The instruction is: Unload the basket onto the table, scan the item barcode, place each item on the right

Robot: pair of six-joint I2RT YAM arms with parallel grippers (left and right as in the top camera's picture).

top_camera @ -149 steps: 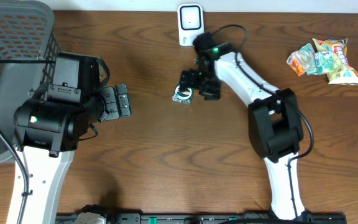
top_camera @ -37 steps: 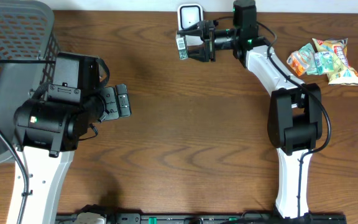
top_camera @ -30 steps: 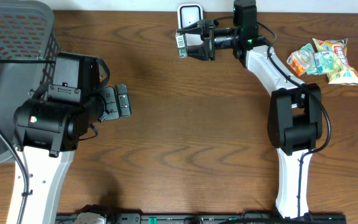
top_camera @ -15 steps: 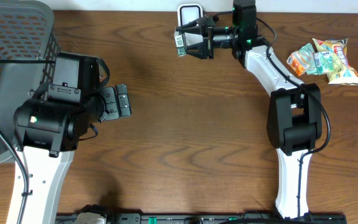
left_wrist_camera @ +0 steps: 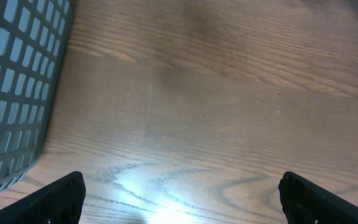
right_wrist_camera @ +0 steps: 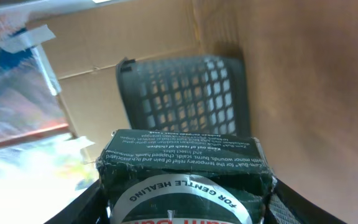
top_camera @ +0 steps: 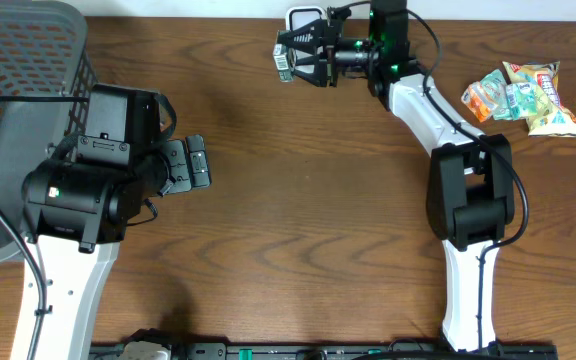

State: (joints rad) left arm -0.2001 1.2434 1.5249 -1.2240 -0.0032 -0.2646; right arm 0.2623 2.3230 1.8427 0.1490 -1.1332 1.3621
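Box (top_camera: 284,64) sits clamped between the right gripper's (top_camera: 295,62) fingers, just beside the scanner (top_camera: 306,16) at its left edge — the wrist view shows its green face with white print. The left gripper (top_camera: 196,163) is well away from the scanner, toward the lower left, jaws spread wide with nothing between them. Snack packets (top_camera: 523,95) lie well to the scanner's right.

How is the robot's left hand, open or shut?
Open. The left gripper has its fingers far apart at the wrist view's bottom corners, with only bare table between them.
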